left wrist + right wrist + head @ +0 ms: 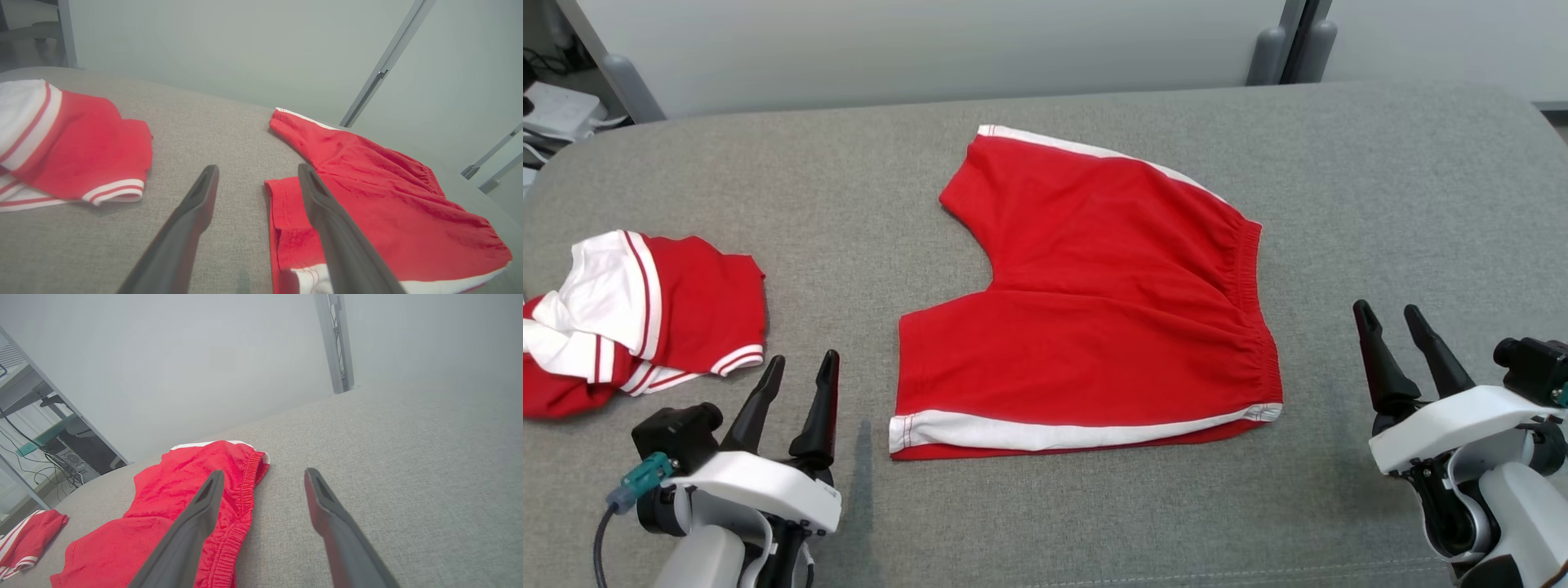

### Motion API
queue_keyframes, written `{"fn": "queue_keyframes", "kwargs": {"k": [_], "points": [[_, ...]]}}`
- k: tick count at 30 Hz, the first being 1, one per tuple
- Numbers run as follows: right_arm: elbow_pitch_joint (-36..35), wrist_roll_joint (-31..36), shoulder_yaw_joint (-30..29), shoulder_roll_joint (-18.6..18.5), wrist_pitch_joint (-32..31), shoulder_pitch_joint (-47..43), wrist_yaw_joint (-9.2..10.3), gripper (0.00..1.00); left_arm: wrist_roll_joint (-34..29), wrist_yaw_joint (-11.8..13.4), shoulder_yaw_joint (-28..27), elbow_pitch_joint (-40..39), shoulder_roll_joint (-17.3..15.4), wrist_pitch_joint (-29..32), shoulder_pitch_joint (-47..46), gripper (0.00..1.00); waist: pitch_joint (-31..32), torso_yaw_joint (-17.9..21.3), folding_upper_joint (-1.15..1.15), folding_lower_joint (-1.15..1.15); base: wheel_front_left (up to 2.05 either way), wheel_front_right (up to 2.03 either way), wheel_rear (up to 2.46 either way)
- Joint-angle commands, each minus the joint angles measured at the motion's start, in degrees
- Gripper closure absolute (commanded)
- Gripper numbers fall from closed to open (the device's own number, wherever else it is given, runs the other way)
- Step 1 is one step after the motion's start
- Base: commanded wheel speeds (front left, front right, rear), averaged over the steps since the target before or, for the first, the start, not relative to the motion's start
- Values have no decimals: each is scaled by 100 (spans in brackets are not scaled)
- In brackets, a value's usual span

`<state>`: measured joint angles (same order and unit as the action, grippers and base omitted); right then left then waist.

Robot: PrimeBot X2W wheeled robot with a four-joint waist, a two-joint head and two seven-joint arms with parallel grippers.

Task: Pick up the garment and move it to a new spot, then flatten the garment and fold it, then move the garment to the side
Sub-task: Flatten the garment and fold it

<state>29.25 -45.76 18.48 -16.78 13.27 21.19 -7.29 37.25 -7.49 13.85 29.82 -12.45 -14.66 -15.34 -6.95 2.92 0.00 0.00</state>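
Two garments before you: red shorts [1086, 302] flat at centre, red-and-white bundle [645, 318] at nine o'clock. Two grippers, left gripper [802, 363] at seven, right gripper [1387, 310] at four, both spread wide, empty.

Red shorts [1094, 327] with white side stripes, red-and-white top [686, 302], grey surface [1380, 180]
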Motion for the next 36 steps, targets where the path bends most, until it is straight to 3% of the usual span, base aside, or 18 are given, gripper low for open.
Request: {"fn": "queue_keyframes", "kwargs": {"k": [1, 7, 14, 26, 36], "points": [[-59, 357, -70, 30, 130, 41, -20, 0, -329, 0, -437, -210, 9, -34, 42, 0, 92, -10, 0, 0, 0, 0, 0], [-626, 1713, -1071, 610, 170, -399, -20, 0, -1388, 0, -965, -484, 437, -34, 349, 0, 402, -47, 0, 0, 0, 0, 0], [-1325, 2791, -1542, 1059, 172, -1293, -20, 0, -2302, 0, -1300, -775, 694, -34, 826, 0, 695, -99, 0, 0, 0, 0, 0], [-1450, 3344, -1615, 1251, 173, -2101, -20, 0, -3107, 88, -1576, -1039, 906, -34, 1541, 0, 814, -119, 0, 0, 0, 0, 0], [-582, 3419, -1316, 1304, 173, -2113, -20, 0, -3134, 38, -1401, -505, 945, -34, 1669, 0, 794, -176, 0, 0, 0, 0, 0]]}}
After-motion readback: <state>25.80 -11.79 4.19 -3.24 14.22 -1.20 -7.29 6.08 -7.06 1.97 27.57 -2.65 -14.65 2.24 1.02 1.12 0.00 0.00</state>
